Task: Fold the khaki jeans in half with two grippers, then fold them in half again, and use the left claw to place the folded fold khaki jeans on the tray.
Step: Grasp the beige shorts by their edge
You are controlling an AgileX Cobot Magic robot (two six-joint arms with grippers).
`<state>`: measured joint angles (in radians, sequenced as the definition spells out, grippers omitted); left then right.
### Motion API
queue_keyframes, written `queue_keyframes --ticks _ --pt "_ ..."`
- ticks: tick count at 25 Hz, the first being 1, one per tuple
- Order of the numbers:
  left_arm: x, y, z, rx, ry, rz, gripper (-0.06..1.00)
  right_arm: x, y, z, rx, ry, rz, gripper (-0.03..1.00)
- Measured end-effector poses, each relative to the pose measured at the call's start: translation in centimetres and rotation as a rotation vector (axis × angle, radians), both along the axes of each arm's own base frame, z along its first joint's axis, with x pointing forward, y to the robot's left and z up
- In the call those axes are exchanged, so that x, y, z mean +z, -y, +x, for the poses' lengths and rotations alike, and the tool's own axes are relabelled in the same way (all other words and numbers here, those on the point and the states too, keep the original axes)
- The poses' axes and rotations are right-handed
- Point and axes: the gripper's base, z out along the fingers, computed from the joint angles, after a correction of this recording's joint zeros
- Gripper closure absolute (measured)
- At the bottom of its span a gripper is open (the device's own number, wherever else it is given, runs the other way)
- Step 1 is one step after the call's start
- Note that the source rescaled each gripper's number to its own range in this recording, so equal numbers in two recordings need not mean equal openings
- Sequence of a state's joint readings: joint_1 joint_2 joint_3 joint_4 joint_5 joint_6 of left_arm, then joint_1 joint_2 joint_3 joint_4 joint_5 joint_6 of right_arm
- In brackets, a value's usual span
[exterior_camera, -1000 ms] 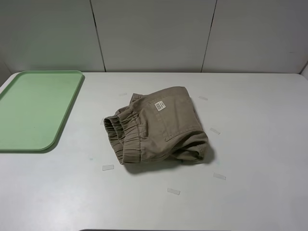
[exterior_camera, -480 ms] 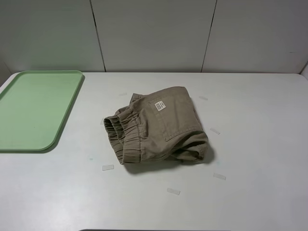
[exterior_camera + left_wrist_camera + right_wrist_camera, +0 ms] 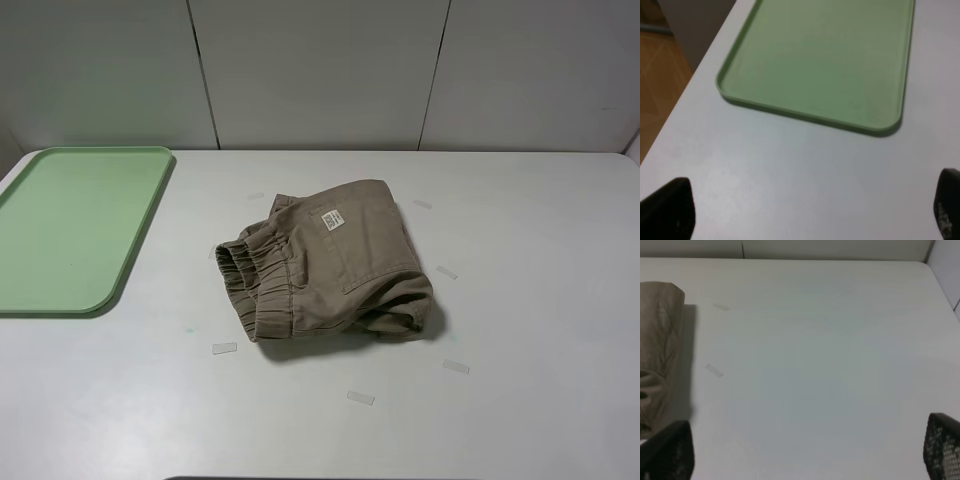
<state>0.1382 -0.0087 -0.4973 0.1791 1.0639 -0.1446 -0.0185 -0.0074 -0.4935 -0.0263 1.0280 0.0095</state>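
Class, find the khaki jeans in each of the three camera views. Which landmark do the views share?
Exterior high: jeans mid-table, right of the tray.
Left wrist: not in it.
Right wrist: jeans cut off at the picture's edge, near tape marks.
Shared landmark: the white table.

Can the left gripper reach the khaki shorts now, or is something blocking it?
Probably yes: the left gripper hangs open over the table near the tray, and nothing sits on the khaki shorts.

All I could see of my rig were the chunky black fingertips of the left gripper and the right gripper, whose rounded black pads had a fine grid texture.
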Motion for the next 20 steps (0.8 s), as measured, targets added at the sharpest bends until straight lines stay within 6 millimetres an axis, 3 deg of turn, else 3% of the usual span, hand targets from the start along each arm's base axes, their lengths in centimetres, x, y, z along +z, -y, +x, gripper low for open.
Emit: queue_keyframes --ticks 7,10,16,20 --pt "0.1 0.0 0.2 -0.003 -0.009 0.001 0.00 0.0 0.0 0.0 0.000 0.000 0.000 -0.03" --pt "1.4 -0.1 1.1 -0.003 -0.061 -0.006 0.00 0.0 0.0 0.0 0.000 0.000 0.000 -0.03" --pt "5.2 -0.7 6.0 -0.011 -0.224 -0.034 0.00 0.0 0.0 0.0 0.000 0.000 0.000 -0.03" --pt "5.9 -0.6 10.1 -0.061 -0.294 -0.098 0.01 0.0 0.0 0.0 0.000 0.000 0.000 -0.03"
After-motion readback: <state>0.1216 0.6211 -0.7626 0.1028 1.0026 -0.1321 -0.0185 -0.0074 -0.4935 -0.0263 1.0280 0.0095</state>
